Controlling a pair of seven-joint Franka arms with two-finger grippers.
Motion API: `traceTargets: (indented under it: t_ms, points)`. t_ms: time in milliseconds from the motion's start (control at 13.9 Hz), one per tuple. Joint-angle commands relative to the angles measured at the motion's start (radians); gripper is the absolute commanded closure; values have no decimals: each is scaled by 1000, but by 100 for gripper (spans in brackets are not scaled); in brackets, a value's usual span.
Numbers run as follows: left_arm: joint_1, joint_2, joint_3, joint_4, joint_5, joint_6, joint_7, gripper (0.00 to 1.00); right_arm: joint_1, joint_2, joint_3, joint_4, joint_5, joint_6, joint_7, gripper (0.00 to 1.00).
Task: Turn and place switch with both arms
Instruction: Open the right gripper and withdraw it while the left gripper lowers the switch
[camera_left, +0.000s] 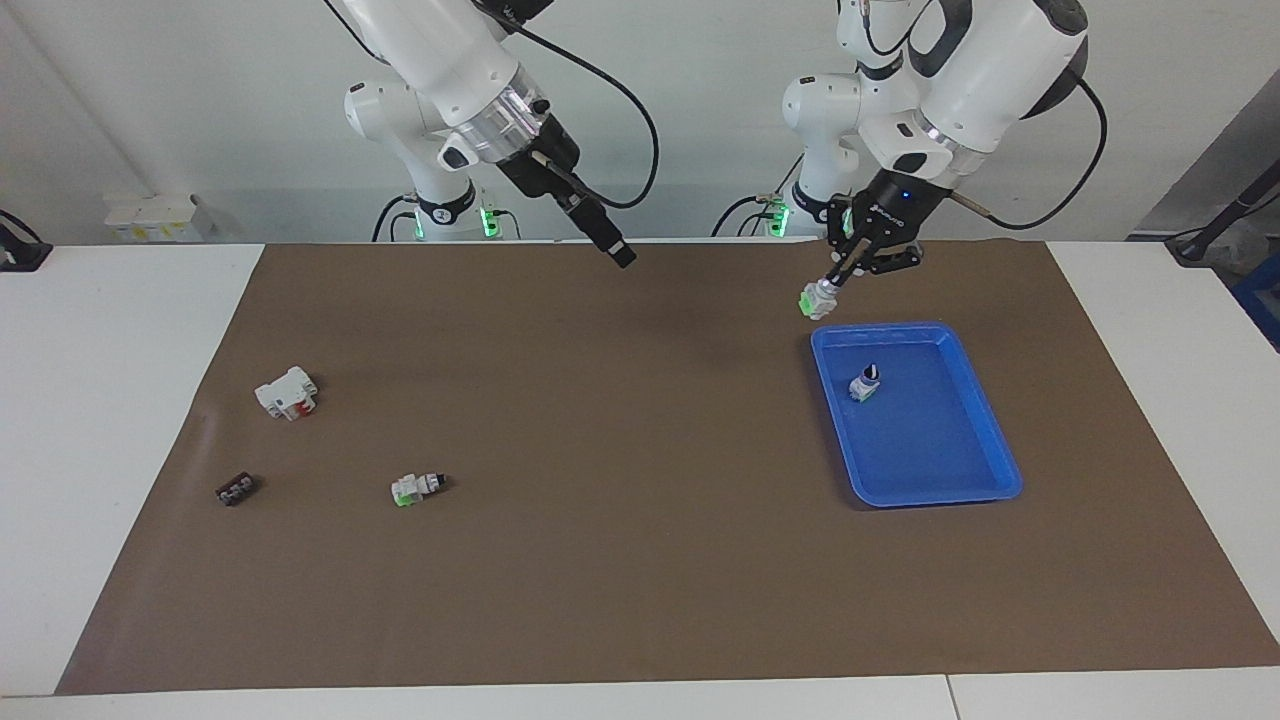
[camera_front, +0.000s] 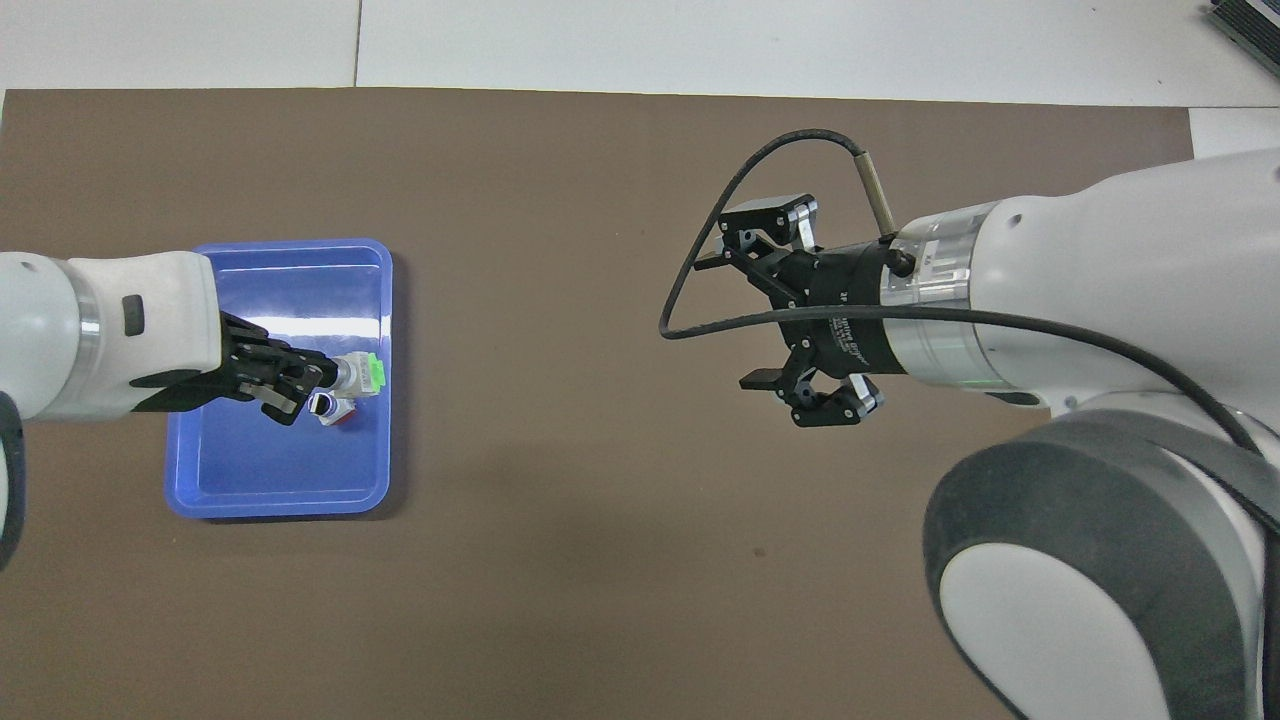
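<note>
My left gripper (camera_left: 836, 274) is shut on a switch (camera_left: 817, 298) at its knob end, with the green end pointing away from the fingers. It holds the switch in the air over the blue tray's edge toward the mat's middle. In the overhead view this gripper (camera_front: 322, 377) and the held switch (camera_front: 362, 373) show over the tray (camera_front: 280, 505). A second switch (camera_left: 865, 384) stands in the tray, also seen from overhead (camera_front: 326, 408). A third switch (camera_left: 416, 487) lies on the brown mat toward the right arm's end. My right gripper (camera_left: 620, 255) is open and empty, up over the mat's middle (camera_front: 735, 320).
A bigger white block with a red part (camera_left: 287, 392) lies on the mat toward the right arm's end, nearer to the robots than the third switch. A small dark strip (camera_left: 236, 489) lies beside that switch. In the overhead view the right arm hides these things.
</note>
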Motion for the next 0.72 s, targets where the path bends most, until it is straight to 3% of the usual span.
traceTargets:
  t_ms: [0, 144, 360, 576, 647]
  points:
    - [-8, -13, 51, -38, 90, 54, 132, 100, -46, 0, 6, -3, -143, 3, -194, 0]
    - [4, 10, 54, -58, 124, 89, 258, 100, -104, -9, 6, -14, -199, -20, -396, 0]
    - [4, 60, 65, -81, 201, 135, 472, 100, -207, -9, 8, 3, -341, -165, -701, 0]
    - [6, 145, 65, -93, 260, 222, 575, 100, -294, -23, -20, 7, -363, -242, -973, 0]
    - [7, 175, 65, -93, 279, 248, 588, 100, -287, -24, -67, 10, -365, -259, -1032, 0]
